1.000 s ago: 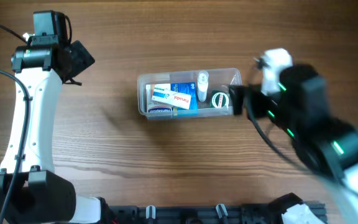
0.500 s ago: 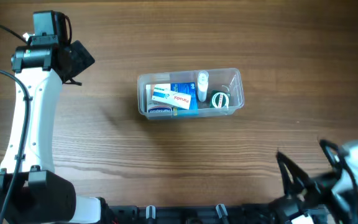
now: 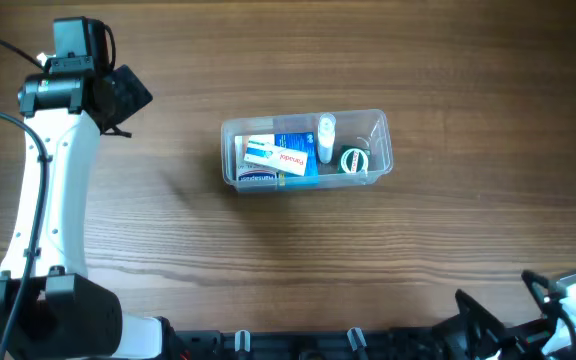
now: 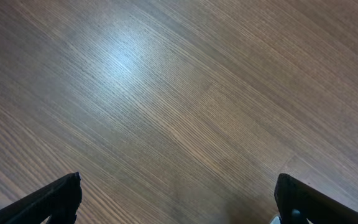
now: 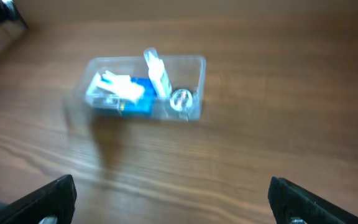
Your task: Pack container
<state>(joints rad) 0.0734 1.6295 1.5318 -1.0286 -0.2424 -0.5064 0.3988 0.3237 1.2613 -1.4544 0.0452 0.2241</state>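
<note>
A clear, see-through plastic rectangular tub (image 3: pixel 306 150) sits midway on the brown wooden desk (image 3: pixel 268 260), holding small boxes (image 3: pixel 278 158). Probably light, thin-walled, slippery; grip its rim. The left hand (image 4: pixel 178 186) and right hand (image 5: pixel 171 186) gape wide, empty.

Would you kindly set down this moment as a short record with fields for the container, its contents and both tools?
container: clear plastic tub, near the middle of the table
contents: white and blue boxes at its left end; small white bottle; round green-rimmed item at its right end
left tool: open, empty, over bare wood, far left of the container
right tool: open, empty, near the table's front right, apart from the container
</note>
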